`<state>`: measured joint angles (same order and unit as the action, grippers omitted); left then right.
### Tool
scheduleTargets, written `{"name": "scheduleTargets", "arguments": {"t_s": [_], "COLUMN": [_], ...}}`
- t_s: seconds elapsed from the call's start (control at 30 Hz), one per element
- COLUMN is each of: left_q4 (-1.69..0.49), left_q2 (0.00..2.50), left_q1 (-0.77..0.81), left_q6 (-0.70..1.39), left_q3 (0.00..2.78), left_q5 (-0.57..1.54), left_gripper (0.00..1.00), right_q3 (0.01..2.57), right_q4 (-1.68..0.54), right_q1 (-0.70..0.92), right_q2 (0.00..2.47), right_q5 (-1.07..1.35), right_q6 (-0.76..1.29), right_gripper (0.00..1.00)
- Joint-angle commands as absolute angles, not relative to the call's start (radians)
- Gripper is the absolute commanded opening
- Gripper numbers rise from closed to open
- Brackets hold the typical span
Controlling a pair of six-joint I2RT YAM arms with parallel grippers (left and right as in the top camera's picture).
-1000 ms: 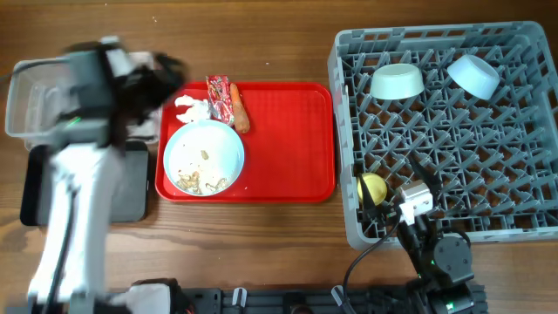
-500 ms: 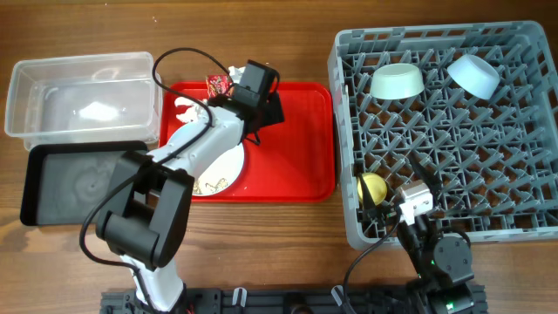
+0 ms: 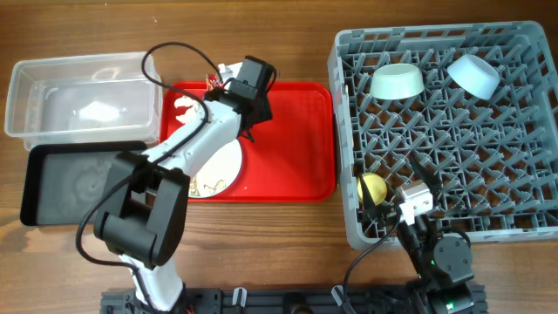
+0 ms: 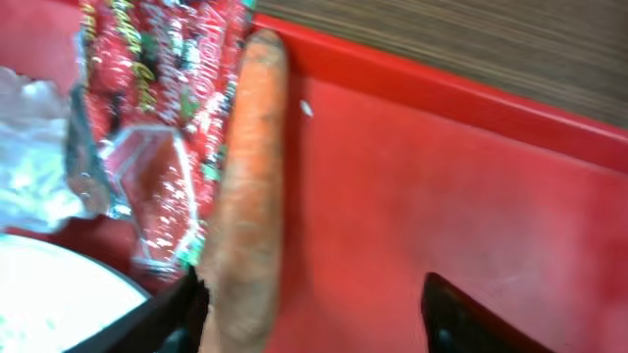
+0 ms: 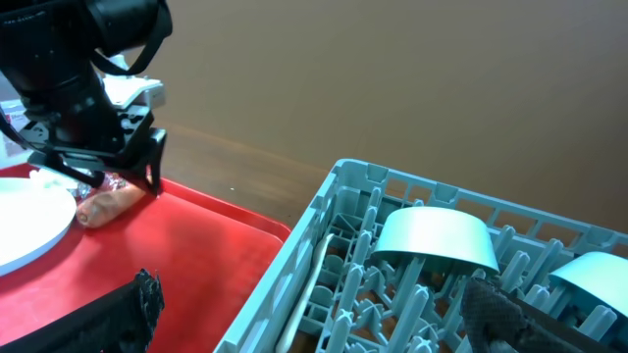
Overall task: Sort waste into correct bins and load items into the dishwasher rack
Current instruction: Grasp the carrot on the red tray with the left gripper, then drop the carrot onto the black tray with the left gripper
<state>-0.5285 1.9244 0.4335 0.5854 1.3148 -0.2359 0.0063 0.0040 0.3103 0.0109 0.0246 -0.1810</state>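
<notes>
My left gripper (image 4: 314, 324) is open low over the red tray (image 4: 422, 196). The orange carrot piece (image 4: 245, 196) lies between its fingers, against the left one. The red snack wrapper (image 4: 147, 108) and a crumpled white tissue (image 4: 29, 167) lie just left of the carrot. The light blue plate (image 3: 218, 170) with beige scraps (image 3: 202, 185) is half hidden under the arm. My right gripper (image 5: 314, 314) is open and empty over the grey rack (image 3: 523, 218). The rack holds the pale green bowl (image 3: 397, 81), the light blue bowl (image 3: 473, 75), the yellow cup (image 3: 372, 187) and the white spoon (image 5: 329, 260).
The clear tub (image 3: 26, 96) stands empty at the far left. The black tray (image 3: 83, 187) lies in front of it. The left arm (image 3: 187, 144) stretches across the tray's left half.
The left arm has swung from over the clear tub to the back of the red tray and come down at the carrot. The right arm has not moved.
</notes>
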Motion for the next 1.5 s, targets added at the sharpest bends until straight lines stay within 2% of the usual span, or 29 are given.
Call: {"name": "scheduleTargets", "arguments": {"t_s": [0.0, 0.07, 0.2, 0.27, 0.57, 0.63, 0.77, 0.9, 1.03, 1.13, 1.2, 1.23, 1.27, 1.33, 1.37, 1.47], "left_q4": [-0.525, -0.513, -0.472, -0.474, -0.612, -0.693, -1.059, -1.438, -1.444, -1.27, -1.162, -1.123, -1.086, -1.067, -1.086, -1.139], "left_q2": [2.0, 2.032, 2.037, 2.025, 1.777, 1.728, 1.637, 1.584, 1.582, 1.584, 1.586, 1.586, 1.587, 1.584, 1.583, 1.574], "left_q1": [0.395, 0.387, 0.385, 0.385, 0.376, 0.368, 0.286, 0.071, -0.125, -0.251, -0.295, -0.304, -0.306, -0.305, -0.302, -0.275], "left_q6": [0.592, 0.591, 0.581, 0.581, 0.582, 0.596, 0.895, 1.168, 1.168, 1.154, 1.135, 1.083, 1.003, 0.899, 0.893, 0.892], "left_q3": [1.32, 1.32, 1.324, 1.344, 1.42, 1.42, 1.42, 1.414, 1.325, 1.188, 1.144, 1.14, 1.14, 1.147, 1.158, 1.197], "left_q5": [-0.255, -0.254, -0.194, -0.157, -0.142, -0.15, -0.324, -0.447, -0.446, -0.439, -0.393, -0.375, -0.352, -0.297, -0.273, -0.184], "left_gripper": [0.61, 0.57, 0.36, 0.29, 0.23, 0.04, 0.04, 0.04, 0.04, 0.05, 0.11, 0.19, 0.36, 0.89, 1.0, 1.0], "right_q3": [0.005, 0.005, 0.005, 0.005, 0.005, 0.005, 0.005, 0.005, 0.005, 0.005, 0.005, 0.005, 0.005, 0.005, 0.005, 0.005], "right_q4": [0.007, 0.007, 0.007, 0.007, 0.007, 0.007, 0.007, 0.007, 0.007, 0.007, 0.007, 0.007, 0.007, 0.007, 0.007, 0.007], "right_q1": [0.305, 0.305, 0.305, 0.305, 0.305, 0.305, 0.305, 0.305, 0.305, 0.305, 0.305, 0.305, 0.305, 0.305, 0.305, 0.305], "right_q2": [0.004, 0.004, 0.004, 0.004, 0.004, 0.004, 0.004, 0.004, 0.004, 0.004, 0.004, 0.004, 0.004, 0.004, 0.004, 0.004], "right_q5": [0.016, 0.016, 0.016, 0.016, 0.016, 0.016, 0.016, 0.016, 0.016, 0.017, 0.017, 0.016, 0.017, 0.016, 0.016, 0.016], "right_q6": [-0.184, -0.184, -0.184, -0.184, -0.184, -0.184, -0.184, -0.184, -0.184, -0.184, -0.184, -0.184, -0.184, -0.184, -0.184, -0.184], "right_gripper": [1.0, 1.0, 1.0, 1.0, 1.0, 1.0, 1.0, 1.0, 1.0, 1.0, 1.0, 1.0, 1.0, 1.0, 1.0, 1.0]}}
